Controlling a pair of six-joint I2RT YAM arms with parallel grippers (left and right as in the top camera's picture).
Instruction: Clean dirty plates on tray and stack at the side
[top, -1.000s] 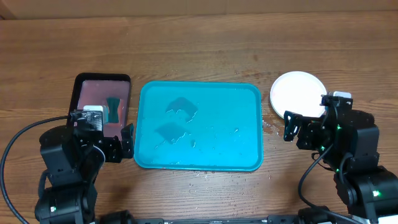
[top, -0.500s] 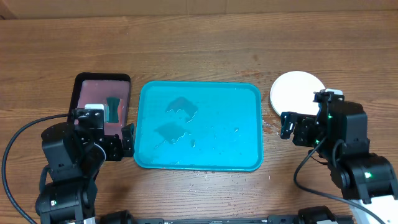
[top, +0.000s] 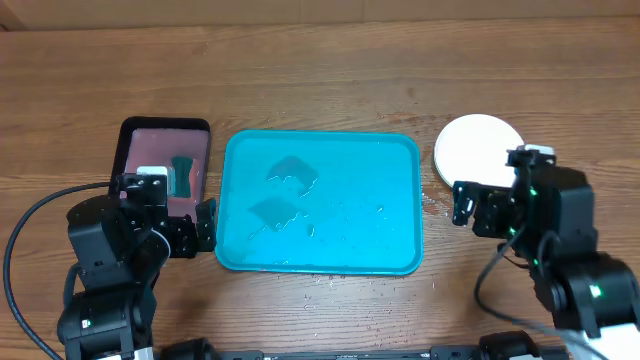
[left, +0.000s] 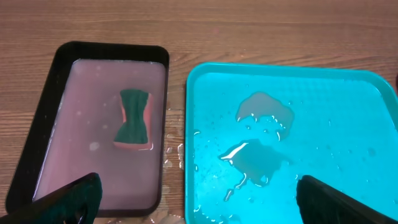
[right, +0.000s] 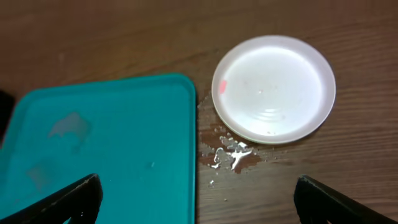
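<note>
Large turquoise rectangular plastic tray (top: 390, 170) holds puddles (top: 290, 172) only. Round white plastic plate (top: 478, 145) — perhaps topping stack — lies just ahead-right of right pincer (top: 462, 204); left pincer (top: 204, 228) well apart. Both gape wide, empty.

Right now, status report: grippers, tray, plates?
Left gripper and right gripper open, empty. Tray wet, no plates on it. White plate beside tray, faint pink mark. Nothing blocking.

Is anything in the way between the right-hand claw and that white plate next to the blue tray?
Nothing visible. The open right gripper faces the white plate across bare, slightly wet table.
</note>
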